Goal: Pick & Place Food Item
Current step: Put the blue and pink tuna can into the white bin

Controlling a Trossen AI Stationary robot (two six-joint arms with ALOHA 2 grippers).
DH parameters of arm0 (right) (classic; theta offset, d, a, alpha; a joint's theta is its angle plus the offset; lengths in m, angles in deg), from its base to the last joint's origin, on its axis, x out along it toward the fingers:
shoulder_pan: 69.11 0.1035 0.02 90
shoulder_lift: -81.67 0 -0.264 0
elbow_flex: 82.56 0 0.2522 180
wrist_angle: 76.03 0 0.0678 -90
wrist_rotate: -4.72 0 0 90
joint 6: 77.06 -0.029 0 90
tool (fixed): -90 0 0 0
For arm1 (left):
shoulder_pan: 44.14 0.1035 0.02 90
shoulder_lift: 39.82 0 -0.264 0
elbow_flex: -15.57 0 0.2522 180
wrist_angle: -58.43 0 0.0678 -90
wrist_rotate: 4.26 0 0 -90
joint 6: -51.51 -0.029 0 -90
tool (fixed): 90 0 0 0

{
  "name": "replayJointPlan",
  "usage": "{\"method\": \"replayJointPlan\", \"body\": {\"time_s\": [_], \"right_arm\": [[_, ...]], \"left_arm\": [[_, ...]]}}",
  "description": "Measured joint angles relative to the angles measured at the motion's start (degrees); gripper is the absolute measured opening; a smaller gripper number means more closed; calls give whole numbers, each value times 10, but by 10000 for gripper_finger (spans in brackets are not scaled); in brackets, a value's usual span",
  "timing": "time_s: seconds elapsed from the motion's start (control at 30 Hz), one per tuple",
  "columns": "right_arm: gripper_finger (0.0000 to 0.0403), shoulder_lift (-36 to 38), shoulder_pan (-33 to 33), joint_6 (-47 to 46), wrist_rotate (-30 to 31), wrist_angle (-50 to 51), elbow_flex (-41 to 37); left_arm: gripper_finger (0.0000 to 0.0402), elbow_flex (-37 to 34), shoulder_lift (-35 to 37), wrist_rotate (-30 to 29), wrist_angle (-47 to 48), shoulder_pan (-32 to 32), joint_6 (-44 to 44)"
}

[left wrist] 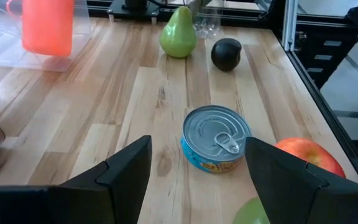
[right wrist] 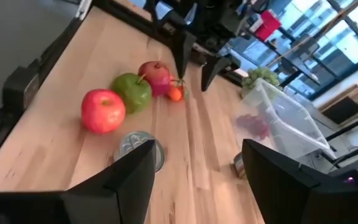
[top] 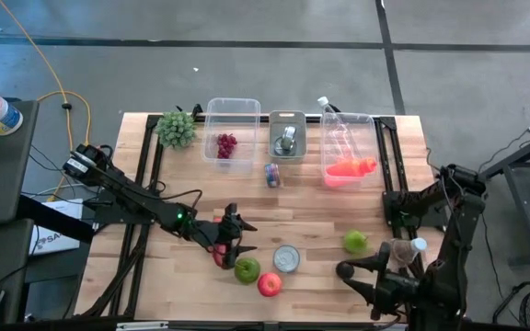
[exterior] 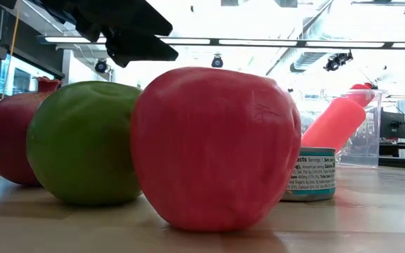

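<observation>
**Left hand spread above the fruit cluster**

Left hand (top: 233,232), fingers spread and empty, hangs over the pomegranate (top: 221,255) beside the green apple (top: 247,269) and red apple (top: 270,284). Likely light, rigid, smooth; grip across the widest part. Right hand (top: 355,277) waits spread near the pear (top: 355,242).

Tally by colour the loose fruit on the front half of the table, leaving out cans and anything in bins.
Red: 2, the red apple and the pomegranate
Green: 2, the green apple and the pear
Black: 1, the round dark fruit
Orange: 1, the small orange piece beside the pomegranate
Total: 6
</observation>
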Motion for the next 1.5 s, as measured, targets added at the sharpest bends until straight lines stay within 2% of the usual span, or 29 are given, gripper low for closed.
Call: {"method": "replayJointPlan", "body": {"time_s": [0.13,0.37,0.6,0.77,0.9,1.0,1.27,1.5], "right_arm": [[228,0,-9,-11,3,0,0],[228,0,-34,-42,-73,-26,0],[241,-5,-44,32,-52,-107,0],[257,-5,-48,31,-69,-126,0],[266,-5,-62,19,-41,-132,-6],[275,-5,-77,17,-45,-133,-6],[333,-5,-159,-1,-154,-129,-7],[396,-5,-249,-1,-319,-141,-25]], "left_arm": [[247,0,0,0,2,-3,1],[247,0,0,0,2,1,-27],[247,0,0,0,2,10,-29],[247,0,0,0,2,11,-42],[247,0,0,-1,2,11,-66],[247,0,0,-1,2,11,-67],[247,0,0,-1,2,11,-35],[247,0,0,-1,2,8,7]]}}
